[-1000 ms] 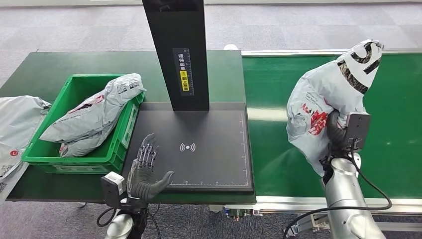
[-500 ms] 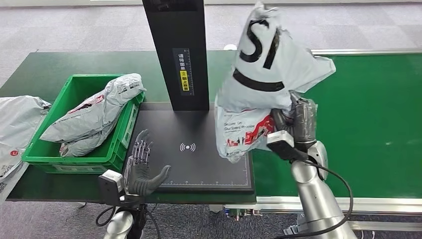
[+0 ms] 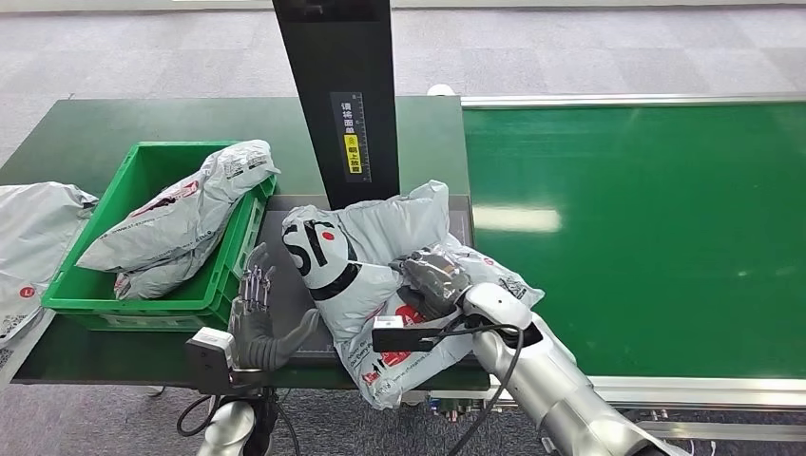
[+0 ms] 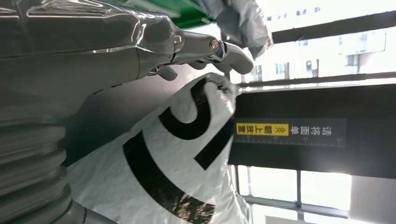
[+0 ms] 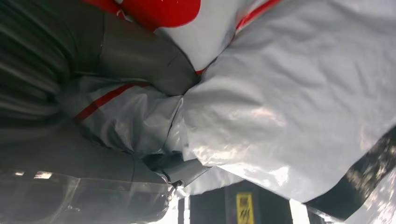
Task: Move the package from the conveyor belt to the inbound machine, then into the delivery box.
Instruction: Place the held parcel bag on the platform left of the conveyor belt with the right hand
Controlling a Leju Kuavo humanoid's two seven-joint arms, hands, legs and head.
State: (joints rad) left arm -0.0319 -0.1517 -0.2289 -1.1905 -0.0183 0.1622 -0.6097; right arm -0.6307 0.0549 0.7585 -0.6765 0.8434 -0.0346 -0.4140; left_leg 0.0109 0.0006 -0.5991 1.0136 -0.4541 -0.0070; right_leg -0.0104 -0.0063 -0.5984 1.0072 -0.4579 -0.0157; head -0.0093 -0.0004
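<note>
The grey-white package, with black letters and a red print, lies on the black plate of the inbound machine and hangs over the plate's front edge. My right hand grips it from above near its middle. In the right wrist view a thumb and fingers pinch a fold of the package. My left hand stands open at the plate's front left corner, right beside the package's lettered end. The left wrist view has its fingers spread above the package.
The green delivery box stands left of the plate with another package in it. More packages lie at the far left. The machine's black post rises behind the plate. The green conveyor belt runs on the right.
My right arm swung the package from above the belt leftward and down onto the machine's plate. My left hand drew slightly back and left, staying open.
</note>
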